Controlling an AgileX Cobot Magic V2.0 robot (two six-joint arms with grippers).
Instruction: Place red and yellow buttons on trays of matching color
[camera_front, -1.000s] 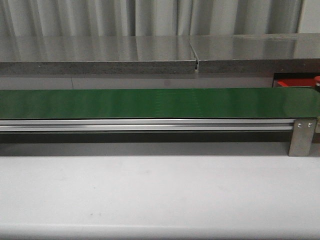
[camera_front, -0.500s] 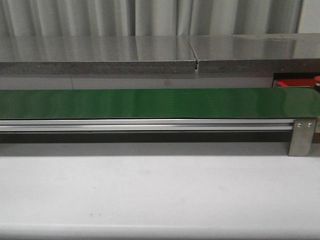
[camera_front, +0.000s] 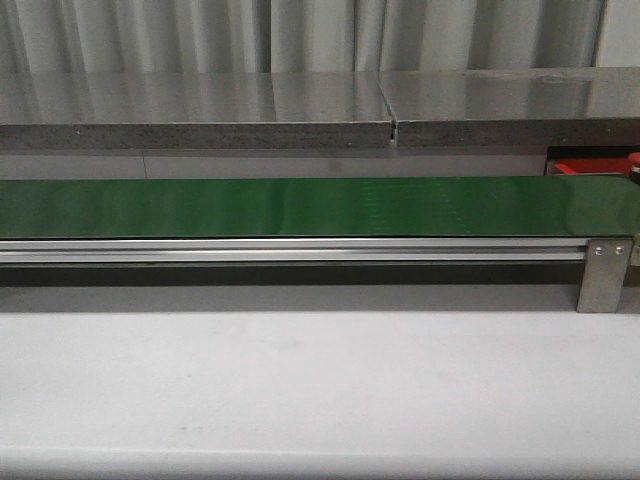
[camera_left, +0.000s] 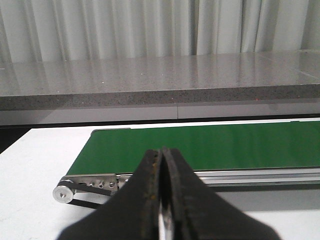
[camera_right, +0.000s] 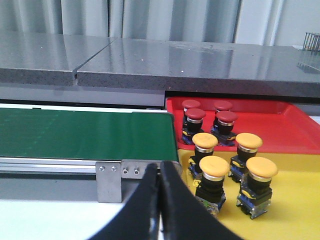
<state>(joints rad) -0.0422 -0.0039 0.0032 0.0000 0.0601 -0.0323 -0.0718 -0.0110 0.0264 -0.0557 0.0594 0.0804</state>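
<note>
Unchanged belt (camera_front: 300, 205); red buttons (camera_right: 195, 115), red tray (camera_right: 285, 131)

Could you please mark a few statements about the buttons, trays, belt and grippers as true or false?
1. Four red buttons stand on the red tray. True.
2. The yellow buttons lie on the green belt. False: they stand upright on the yellow tray; no button shows on the belt.
3. The left gripper holds a red button. False: its fingers are closed together, with nothing between them.
4. The right gripper is shut and holds nothing. True.
5. There are four yellow buttons. True.
</note>
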